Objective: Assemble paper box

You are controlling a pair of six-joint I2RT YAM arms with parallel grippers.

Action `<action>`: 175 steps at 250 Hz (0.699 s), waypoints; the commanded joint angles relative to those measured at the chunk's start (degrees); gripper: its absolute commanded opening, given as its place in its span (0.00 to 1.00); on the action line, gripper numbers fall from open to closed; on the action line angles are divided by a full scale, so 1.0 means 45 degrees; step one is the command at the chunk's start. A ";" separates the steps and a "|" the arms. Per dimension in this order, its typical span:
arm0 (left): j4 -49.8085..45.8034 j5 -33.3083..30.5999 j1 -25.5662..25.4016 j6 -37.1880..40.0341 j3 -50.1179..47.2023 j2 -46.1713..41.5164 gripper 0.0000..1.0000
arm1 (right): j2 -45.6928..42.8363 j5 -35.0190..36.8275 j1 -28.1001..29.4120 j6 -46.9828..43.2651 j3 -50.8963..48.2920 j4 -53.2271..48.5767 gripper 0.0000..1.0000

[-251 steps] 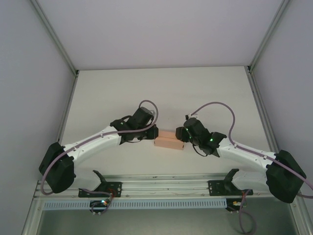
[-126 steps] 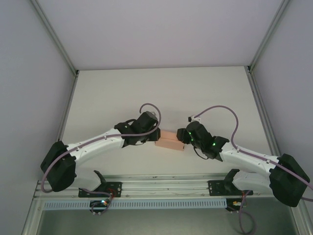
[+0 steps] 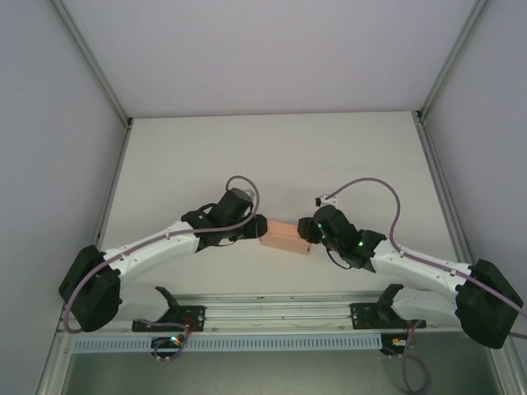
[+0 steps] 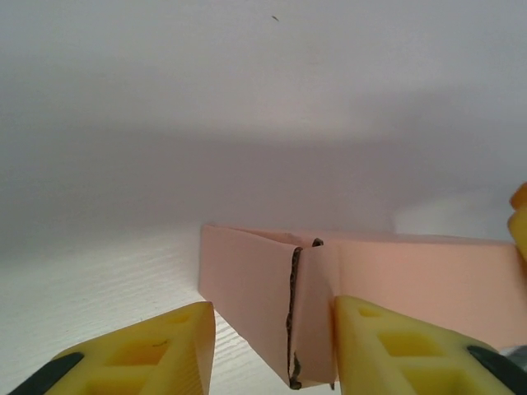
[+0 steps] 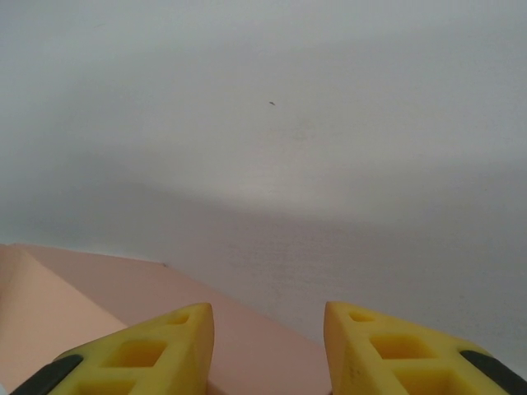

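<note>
Paper box point(image 3: 285, 237) rests near-centre on the table point(image 3: 272, 156).
Left gripper point(image 4: 272, 306) part open astride the box's left end, holding nothing; right gripper point(image 5: 267, 309) part open at the right end, grip undeterminable. Recommend pressing the left end square, gently.

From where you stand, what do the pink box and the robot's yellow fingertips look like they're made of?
The paper box looks like thin salmon-pink card with a matte finish: its folded end shows a raw, darker cut edge and sharp creases. The fingers of the left gripper look like yellow moulded plastic or rubber, smooth with recessed pockets. I can't tell which of the two.
</note>
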 commanded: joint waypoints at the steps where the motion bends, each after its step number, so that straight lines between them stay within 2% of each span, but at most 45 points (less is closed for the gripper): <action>1: 0.0514 0.1647 0.0698 0.0454 -0.1254 -0.0490 0.38 | -0.0058 0.0305 -0.0056 -0.0806 -0.0834 -0.1296 0.39; 22: 0.1250 0.1983 0.0948 0.0364 -0.1868 -0.0643 0.31 | -0.0209 -0.0083 -0.0203 -0.1326 -0.1312 -0.0550 0.39; 62: 0.2429 0.2522 0.0986 0.0202 -0.2790 -0.0302 0.29 | -0.0316 -0.0913 -0.0437 -0.2861 -0.2411 0.1343 0.42; 98: 0.3070 0.2627 0.1000 -0.0144 -0.3363 0.0090 0.13 | -0.0372 -0.1174 -0.0497 -0.4338 -0.3161 0.2654 0.43; 131: 0.3284 0.2448 0.0990 -0.0447 -0.3844 0.0177 0.13 | -0.0357 -0.1958 -0.0518 -0.5930 -0.4514 0.5315 0.45; 143: 0.3237 0.2373 0.0973 -0.0448 -0.3951 0.0193 0.13 | -0.0288 -0.1984 -0.0532 -0.5894 -0.4989 0.6340 0.39; 159: 0.3002 0.2142 0.0970 -0.0479 -0.4015 0.0214 0.15 | -0.0225 -0.2052 -0.0537 -0.5852 -0.5056 0.6707 0.38; 175: 0.2769 0.1964 0.0968 -0.0388 -0.4036 0.0309 0.15 | 0.0043 -0.2603 -0.0537 -0.6426 -0.5418 0.7675 0.44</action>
